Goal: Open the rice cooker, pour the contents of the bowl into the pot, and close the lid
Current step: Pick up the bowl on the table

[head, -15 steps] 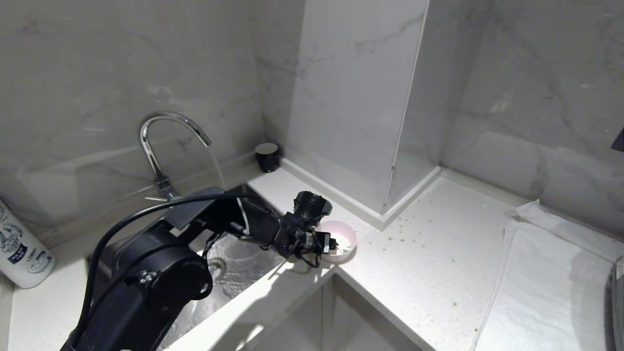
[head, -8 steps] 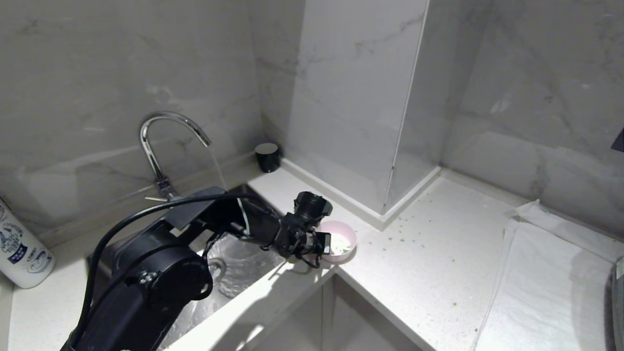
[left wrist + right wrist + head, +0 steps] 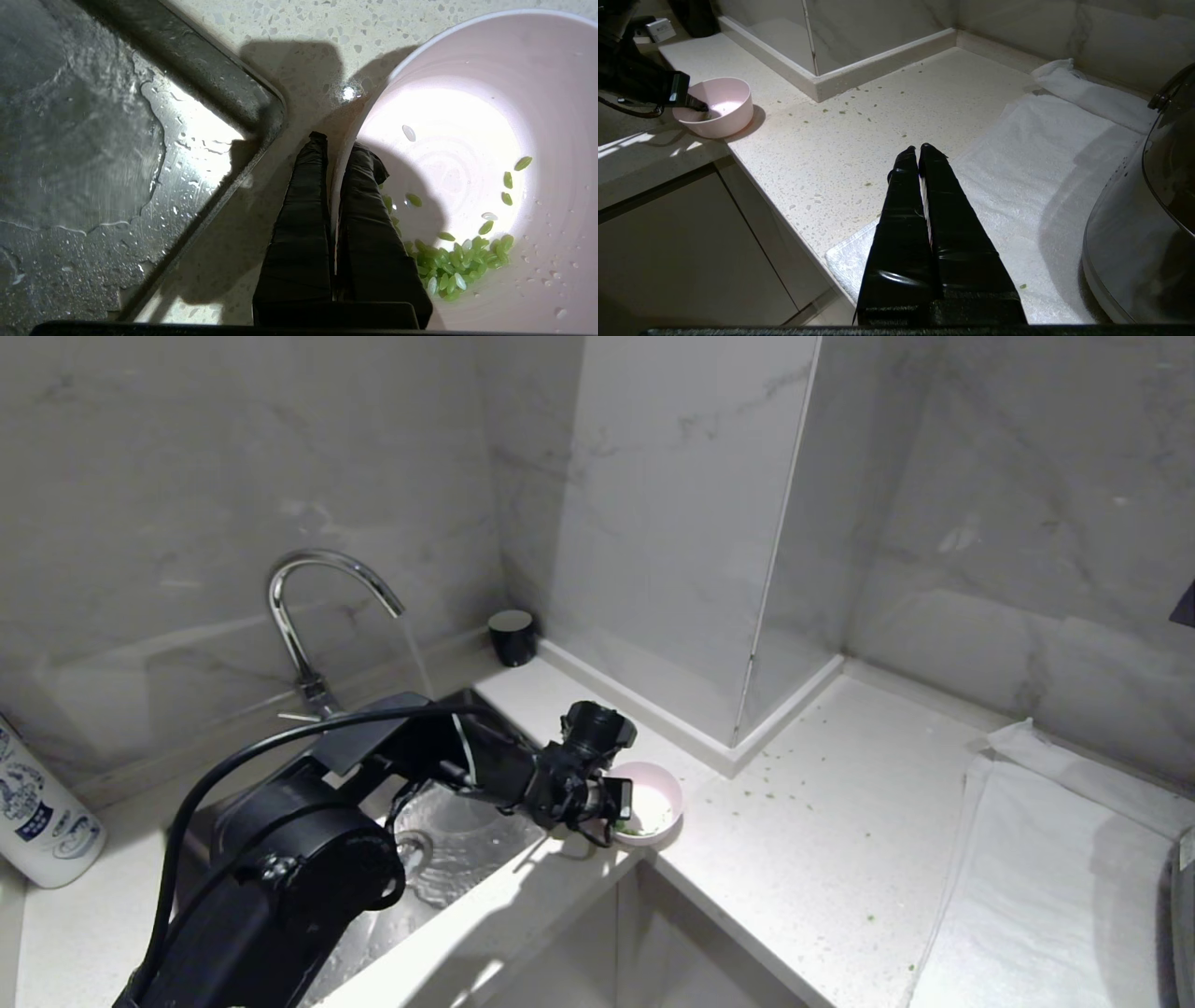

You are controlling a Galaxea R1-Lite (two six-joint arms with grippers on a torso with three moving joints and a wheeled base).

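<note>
Bowl (image 3: 651, 805) sits on the bench (image 3: 840, 859) at the inner corner, just right of the sink (image 3: 448, 859), upright. Contents (image 3: 453, 268), small green bits, lie heaped on one side of the white inside, with a few loose grains apart.

Near to far: left arm across the sink, left pincer (image 3: 620, 800) closed on the bowl's left rim, one finger inside, one outside, wall pinched between them. Bowl not lifted, base on the bench. Beyond it a tap (image 3: 317, 607) with water running, a black cup (image 3: 513, 637) at the far wall.

Right pincer (image 3: 918, 150) hangs parked over the near bench edge, fingers together, holding nothing. White towel (image 3: 1055, 877) lies to the right; a rounded shiny vessel (image 3: 1134, 224) stands at the far right edge. Rice cooker itself can't be identified.

Risks: one-sided rim pinch, so the bowl may swing or slip when raised, dumping greens. Wet inside lowers grip. Stray green bits (image 3: 775, 767) already scattered on the bench. Sink edge close, so a drop could land in the water.
</note>
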